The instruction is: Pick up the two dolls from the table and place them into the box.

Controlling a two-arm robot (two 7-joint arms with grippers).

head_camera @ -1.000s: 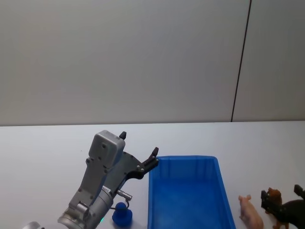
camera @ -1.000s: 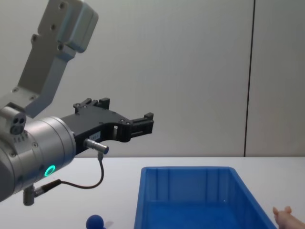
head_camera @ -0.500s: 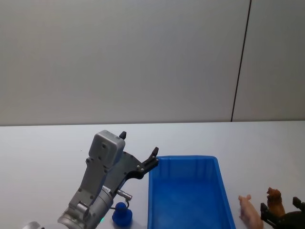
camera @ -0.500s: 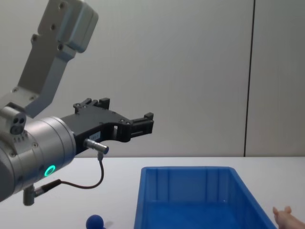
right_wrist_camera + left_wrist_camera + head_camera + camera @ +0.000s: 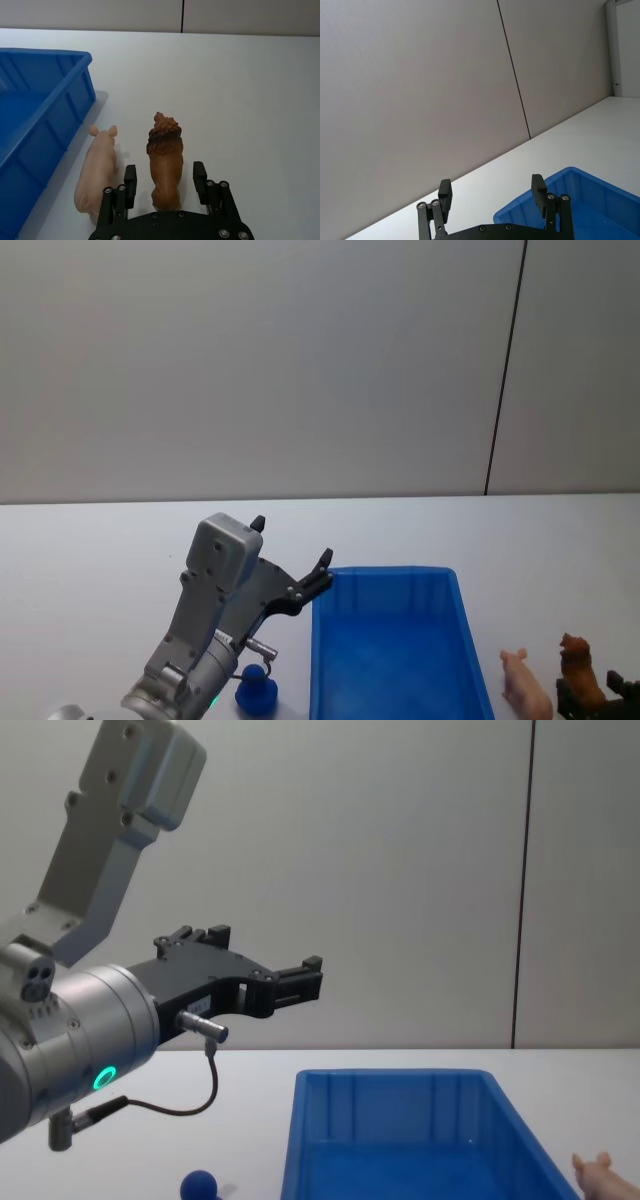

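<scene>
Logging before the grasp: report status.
Right gripper open, jaws either side of brown doll. Left gripper open, raised beside box. Pink doll close alongside, between it and box.

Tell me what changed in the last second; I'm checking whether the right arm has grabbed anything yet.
The right pincer came down over the brown animal. It was higher before and now straddles the hind end, open and gripping nothing. The brown animal, pink piglet, blue doll, box and the raised, open left pincer stayed put.
</scene>
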